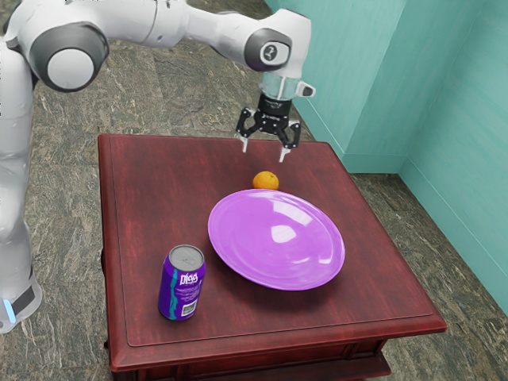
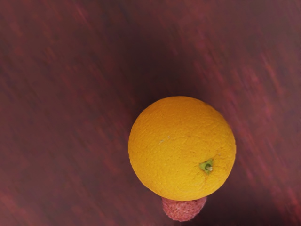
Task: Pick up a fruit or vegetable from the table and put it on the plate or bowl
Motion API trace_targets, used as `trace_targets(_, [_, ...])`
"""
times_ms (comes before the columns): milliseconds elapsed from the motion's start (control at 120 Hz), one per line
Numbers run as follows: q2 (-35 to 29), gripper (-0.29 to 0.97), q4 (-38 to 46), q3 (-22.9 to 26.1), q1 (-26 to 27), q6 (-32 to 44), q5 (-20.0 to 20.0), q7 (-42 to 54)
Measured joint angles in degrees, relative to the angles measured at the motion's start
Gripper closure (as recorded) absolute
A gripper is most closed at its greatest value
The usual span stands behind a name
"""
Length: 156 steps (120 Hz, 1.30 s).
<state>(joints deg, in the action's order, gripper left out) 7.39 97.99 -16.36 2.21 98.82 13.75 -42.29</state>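
While your gripper (image 1: 263, 152) hangs with fingers spread, empty, above the orange (image 1: 266, 180), that fruit sits on the table (image 1: 143, 182) just beyond the far rim of the purple plate (image 1: 238, 238); a soda can (image 1: 183, 282) stands near left.

My pincer (image 1: 267, 147) hangs with its fingers spread, above the far rim of the plate (image 1: 276, 238); open air lies straight below it, down to the orange (image 1: 266, 180) just beyond that rim; the rim crowds the orange's near side; a small red bumpy fruit (image 2: 184, 209) presses against the orange; the can (image 1: 183, 282) stands off the plate's near rim, toward the exterior view's left, a small gap away; open tabletop (image 1: 151, 182) stretches left of the plate; the teal wall (image 1: 444, 95) rises beyond its right.
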Motion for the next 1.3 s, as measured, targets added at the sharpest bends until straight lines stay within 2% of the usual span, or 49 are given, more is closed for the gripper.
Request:
trace_targets(258, [2.0, 0.00, 0.5, 0.2, -0.2, 0.7, 2.3, 0.9])
trace_targets(733, [3.5, 0.00, 1.2, 0.2, -1.5, 2.8, 2.9, 1.9])
trace_targets(1300, [7.2, 0.00, 1.2, 0.4, -1.3, 6.4, 6.3, 2.5])
